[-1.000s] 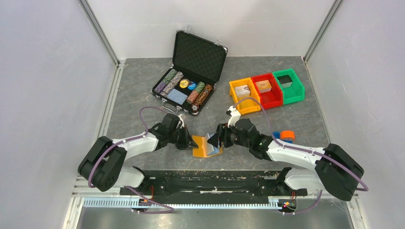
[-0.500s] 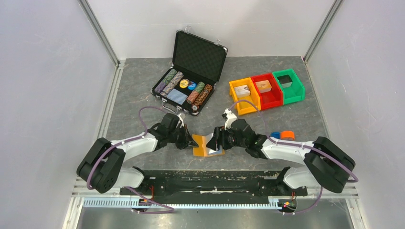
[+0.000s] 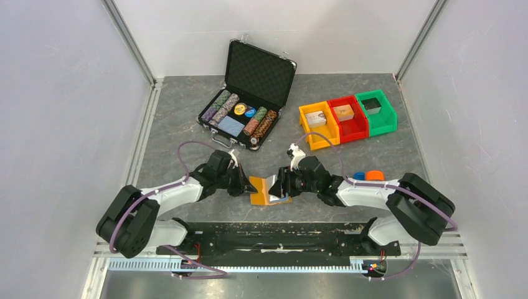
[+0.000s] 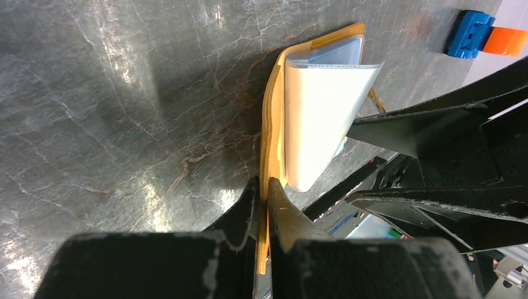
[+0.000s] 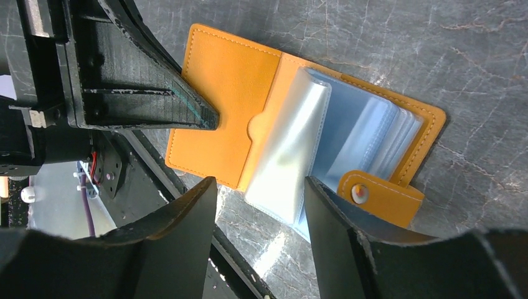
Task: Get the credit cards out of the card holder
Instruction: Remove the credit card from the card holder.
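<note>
An open black chip case [image 3: 249,93] holding rows of poker chips is seen at the far centre of the grey marbled worktop [image 3: 180,118]. To its right, three plastic bins are lined up touching: orange [image 3: 318,126], red [image 3: 347,119] and green [image 3: 377,112]. A small blue and orange object [image 3: 367,176] lies just behind the right forearm. Nothing is placed between these things and the two arms.

Both arms are stretched low over the near part of the worktop and turned inward towards each other. The left gripper [image 4: 264,187] is brought in from the left, and its fingers are pressed together on the edge of the wallet's left cover. The right gripper [image 5: 258,205] is brought in from the right with its fingers [image 5: 180,230] held moderately apart, straddling the edge of the sleeves. No grip by the right gripper is shown.

The small flat orange folding card holder [image 3: 266,190] is found at the near centre of the worktop, between the two grippers, and is spread open. A stack of clear plastic sleeves [image 5: 292,162] is fanned up from its spine, one frosted leaf standing higher than the rest. A light blue tint is seen through the rear sleeves, but its source cannot be told. An orange snap tab [image 5: 380,196] is folded out at the right cover.
</note>
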You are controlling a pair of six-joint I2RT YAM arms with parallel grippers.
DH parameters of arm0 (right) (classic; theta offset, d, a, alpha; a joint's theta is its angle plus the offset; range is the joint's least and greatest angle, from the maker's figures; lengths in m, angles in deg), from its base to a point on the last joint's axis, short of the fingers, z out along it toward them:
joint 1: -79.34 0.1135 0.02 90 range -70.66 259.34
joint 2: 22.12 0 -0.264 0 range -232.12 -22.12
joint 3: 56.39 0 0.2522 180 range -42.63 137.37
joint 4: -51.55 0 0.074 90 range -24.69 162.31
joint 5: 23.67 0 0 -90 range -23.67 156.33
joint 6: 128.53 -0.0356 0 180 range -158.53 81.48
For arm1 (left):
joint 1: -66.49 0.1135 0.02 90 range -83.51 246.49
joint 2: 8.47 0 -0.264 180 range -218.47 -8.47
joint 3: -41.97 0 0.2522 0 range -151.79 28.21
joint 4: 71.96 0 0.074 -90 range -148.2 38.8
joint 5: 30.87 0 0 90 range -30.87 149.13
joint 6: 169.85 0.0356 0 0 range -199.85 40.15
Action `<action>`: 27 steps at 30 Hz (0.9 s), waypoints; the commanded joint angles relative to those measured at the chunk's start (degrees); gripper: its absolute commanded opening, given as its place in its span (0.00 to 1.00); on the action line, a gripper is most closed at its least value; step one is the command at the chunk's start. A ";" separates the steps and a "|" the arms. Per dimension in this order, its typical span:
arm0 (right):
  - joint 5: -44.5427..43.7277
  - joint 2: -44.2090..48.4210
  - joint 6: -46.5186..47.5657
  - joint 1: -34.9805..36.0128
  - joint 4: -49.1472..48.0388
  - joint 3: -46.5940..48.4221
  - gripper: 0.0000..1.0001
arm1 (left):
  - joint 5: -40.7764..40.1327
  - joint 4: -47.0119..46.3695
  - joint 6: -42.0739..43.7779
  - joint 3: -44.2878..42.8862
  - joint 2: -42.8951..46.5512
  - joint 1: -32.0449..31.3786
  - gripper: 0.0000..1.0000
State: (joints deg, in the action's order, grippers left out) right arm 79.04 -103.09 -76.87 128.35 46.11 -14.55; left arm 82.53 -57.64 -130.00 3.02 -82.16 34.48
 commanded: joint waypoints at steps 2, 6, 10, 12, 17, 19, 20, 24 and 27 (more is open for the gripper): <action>0.75 -0.60 -0.06 0.24 -2.63 2.25 0.57 | -0.81 -2.24 -1.44 0.15 0.61 -0.27 0.09; 4.70 -1.98 -3.79 0.22 -8.28 1.26 0.54 | -0.72 -3.37 -2.97 1.27 1.54 -0.25 0.17; 5.47 -2.32 -5.49 0.23 -11.84 0.30 0.49 | -1.60 -1.02 -3.24 0.81 2.88 -0.25 0.31; 5.31 -1.99 -5.62 0.27 -13.40 -0.04 0.47 | -2.47 1.61 -3.50 0.59 3.93 -0.16 0.37; 6.09 -3.72 -6.50 0.27 -19.04 -0.54 0.43 | -2.90 4.56 -5.21 0.84 5.61 0.58 0.47; 6.07 -4.17 -7.22 0.24 -21.56 -0.98 0.40 | -2.63 4.61 -4.97 0.44 5.17 1.21 0.49; 5.20 -3.93 -7.32 0.21 -22.15 -1.21 0.38 | -2.14 4.65 -5.00 0.25 4.90 1.89 0.50; 3.49 -3.49 -8.19 0.25 -24.26 -2.19 0.35 | -0.58 4.68 -6.01 0.12 6.23 3.13 0.58; 4.81 -4.47 -8.74 0.33 -24.99 -1.81 0.34 | -0.50 7.17 -4.89 -0.44 7.71 3.96 0.63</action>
State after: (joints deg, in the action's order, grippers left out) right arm 83.87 -106.65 -84.52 128.35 26.31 -16.28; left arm 80.69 -53.10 -133.80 3.88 -77.15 37.45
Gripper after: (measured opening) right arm 0.344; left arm 0.606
